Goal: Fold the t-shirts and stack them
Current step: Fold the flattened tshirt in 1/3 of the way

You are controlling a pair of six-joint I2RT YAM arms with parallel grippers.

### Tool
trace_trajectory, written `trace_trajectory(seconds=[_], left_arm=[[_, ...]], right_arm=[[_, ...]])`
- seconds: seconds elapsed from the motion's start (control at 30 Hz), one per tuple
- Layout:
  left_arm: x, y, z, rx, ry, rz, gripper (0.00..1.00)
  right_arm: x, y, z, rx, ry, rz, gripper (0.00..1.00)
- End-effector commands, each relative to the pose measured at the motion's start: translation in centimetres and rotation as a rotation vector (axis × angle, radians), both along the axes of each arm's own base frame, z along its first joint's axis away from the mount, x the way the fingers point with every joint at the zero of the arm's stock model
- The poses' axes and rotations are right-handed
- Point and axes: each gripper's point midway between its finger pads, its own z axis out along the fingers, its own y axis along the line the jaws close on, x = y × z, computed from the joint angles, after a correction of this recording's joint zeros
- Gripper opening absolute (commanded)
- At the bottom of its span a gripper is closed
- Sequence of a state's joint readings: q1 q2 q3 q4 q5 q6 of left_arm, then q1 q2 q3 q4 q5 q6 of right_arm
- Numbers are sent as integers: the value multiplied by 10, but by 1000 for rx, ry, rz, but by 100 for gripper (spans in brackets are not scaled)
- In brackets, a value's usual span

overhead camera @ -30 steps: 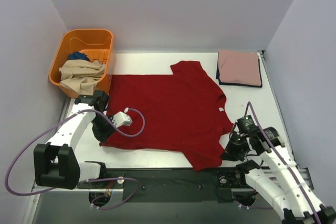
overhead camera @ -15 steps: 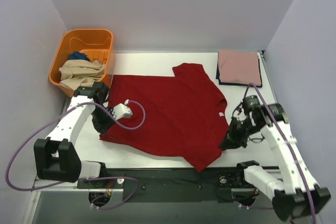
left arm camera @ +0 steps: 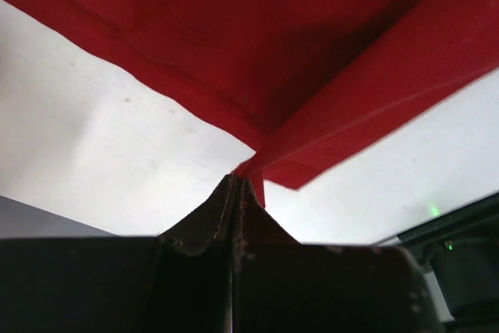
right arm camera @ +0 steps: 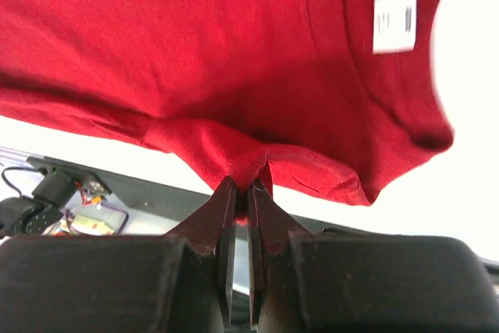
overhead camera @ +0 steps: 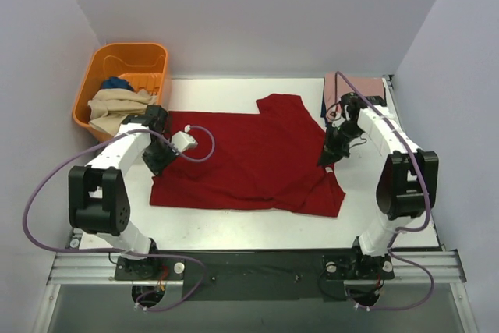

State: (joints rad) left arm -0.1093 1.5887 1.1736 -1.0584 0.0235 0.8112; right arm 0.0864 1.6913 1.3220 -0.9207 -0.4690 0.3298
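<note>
From above, the dark red t-shirt (overhead camera: 249, 163) lies spread on the white tabletop (overhead camera: 257, 228). Its long axis runs left to right, with the collar end to the right and the hem to the left. One sleeve points toward the far wall, and the near right part is bunched. The left arm reaches forward from its base and bends inward. The left pincer (overhead camera: 160, 168) comes down on the shirt's left edge. The right arm stretches far forward, folds at the elbow and angles back down, so the right pincer (overhead camera: 323, 160) sits at the shirt's right edge near the collar. A folded dusty pink t-shirt (overhead camera: 366, 85) sits at the far right corner, partly behind that arm. The orange basket (overhead camera: 129, 51) at the far left holds a beige t-shirt (overhead camera: 117, 107) and a blue one (overhead camera: 117, 82).

In the left wrist view, the pincer is closed tight on a corner of red cloth. The fabric rises from the pinch and fans out above the tabletop.

In the right wrist view, the pincer clamps a small fold of the red shirt's edge. The cloth hangs in a sag above it, with a white label (right arm camera: 394, 21) at the upper right.
</note>
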Motion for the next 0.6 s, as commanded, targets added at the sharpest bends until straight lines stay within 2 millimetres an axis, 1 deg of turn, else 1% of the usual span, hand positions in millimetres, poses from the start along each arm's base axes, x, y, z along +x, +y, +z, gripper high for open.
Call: trace_trajectory(seconds=[0.0, 0.03, 0.07, 0.1, 0.13, 0.17, 0.2, 0.3, 0.37, 0.43, 0.5, 0.57], left_arm=[[42, -1, 5, 0, -114, 103, 0], [44, -1, 5, 0, -119, 108, 0], [45, 1, 5, 3, -121, 111, 0], [45, 2, 4, 5, -124, 115, 0], [46, 4, 3, 14, -128, 118, 0], [48, 6, 3, 22, -139, 118, 0], [47, 9, 0, 37, -135, 120, 0], [47, 14, -7, 69, -124, 127, 0], [48, 18, -9, 80, -132, 146, 0], [51, 20, -9, 88, -145, 164, 0], [53, 23, -11, 97, -155, 173, 0], [57, 24, -13, 102, -172, 173, 0]], right_arm=[[41, -4, 9, -39, -112, 92, 0], [45, -3, 4, -40, -102, 104, 0], [51, -4, 5, -40, -111, 108, 0], [53, -4, 0, -41, -101, 117, 0], [58, -4, 2, -44, -111, 121, 0], [60, -4, -1, -45, -103, 128, 0], [64, -3, 0, -40, -112, 133, 0], [71, 3, -4, -29, -106, 153, 0], [77, 4, -6, -45, -112, 165, 0], [83, -1, -7, -80, -120, 157, 0], [91, -7, -4, -91, -136, 142, 0], [95, -9, -4, -102, -142, 144, 0]])
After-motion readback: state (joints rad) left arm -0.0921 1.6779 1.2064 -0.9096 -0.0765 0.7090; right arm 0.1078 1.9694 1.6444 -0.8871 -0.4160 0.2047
